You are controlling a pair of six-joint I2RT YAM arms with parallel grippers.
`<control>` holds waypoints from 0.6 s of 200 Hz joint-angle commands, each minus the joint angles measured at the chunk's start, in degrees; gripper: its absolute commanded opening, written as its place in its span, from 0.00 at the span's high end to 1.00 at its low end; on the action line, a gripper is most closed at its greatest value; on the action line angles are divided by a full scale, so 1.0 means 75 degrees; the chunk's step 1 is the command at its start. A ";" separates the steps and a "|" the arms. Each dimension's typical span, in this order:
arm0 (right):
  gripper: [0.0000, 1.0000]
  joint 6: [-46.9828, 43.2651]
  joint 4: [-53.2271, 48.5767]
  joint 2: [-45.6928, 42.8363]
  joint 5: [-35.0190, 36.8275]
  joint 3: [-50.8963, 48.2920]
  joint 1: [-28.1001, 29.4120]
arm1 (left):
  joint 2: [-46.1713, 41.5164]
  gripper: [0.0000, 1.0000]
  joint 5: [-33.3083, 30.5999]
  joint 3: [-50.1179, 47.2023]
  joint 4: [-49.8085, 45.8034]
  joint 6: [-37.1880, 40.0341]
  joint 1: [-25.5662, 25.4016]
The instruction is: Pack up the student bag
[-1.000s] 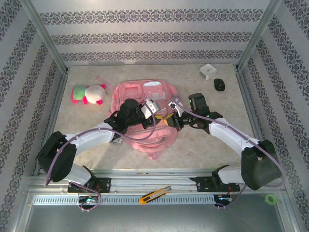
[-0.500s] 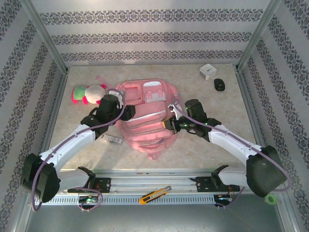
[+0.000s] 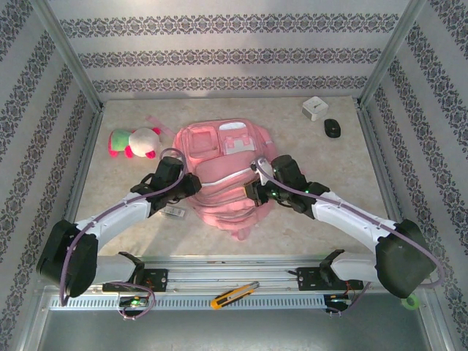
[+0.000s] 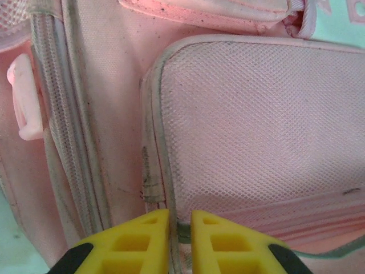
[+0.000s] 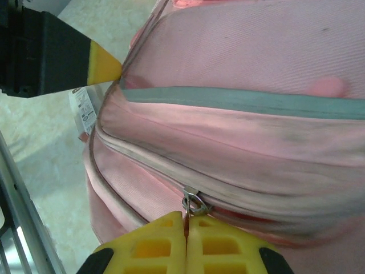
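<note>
The student bag (image 3: 219, 174) lies flat in the middle of the counter (image 3: 336, 157). Looks like the job right now is working the main zip. The right gripper (image 5: 186, 220), at the bag's 4 o'clock edge, has its fingers pressed together on the zipper pull (image 5: 193, 201). The left gripper (image 4: 179, 216), at 9 o'clock, is nipped onto the mesh pocket's piping. I'd drag the pull low along the track and let the left anchor the fabric so nothing bunches. The tab itself is buried in the fingers. Can't tell how far the zip runs or what's inside. The packet (image 3: 172, 211) at 8 o'clock has an unreadable label.
</note>
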 commanded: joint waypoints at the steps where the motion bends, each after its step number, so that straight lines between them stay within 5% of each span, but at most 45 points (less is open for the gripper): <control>1: 1.00 0.0409 0.0241 0.0117 0.0203 0.0319 0.0506 | 0.0044 0.84 0.0837 0.0017 0.1244 -0.0915 -0.0092; 64: 1.00 0.1763 0.1919 0.1977 0.1587 0.1214 0.2385 | 0.0247 0.82 0.0655 0.0112 0.1895 -0.0997 -0.0271; 108: 1.00 0.1928 0.2086 0.3441 0.1505 0.2418 0.2619 | -0.0039 0.76 0.0254 0.0065 0.1631 -0.0649 -0.0262; 120: 0.84 0.1712 0.1906 0.3257 0.1502 0.2400 0.2608 | -0.0236 0.70 0.0064 0.0062 0.1368 -0.0440 -0.0204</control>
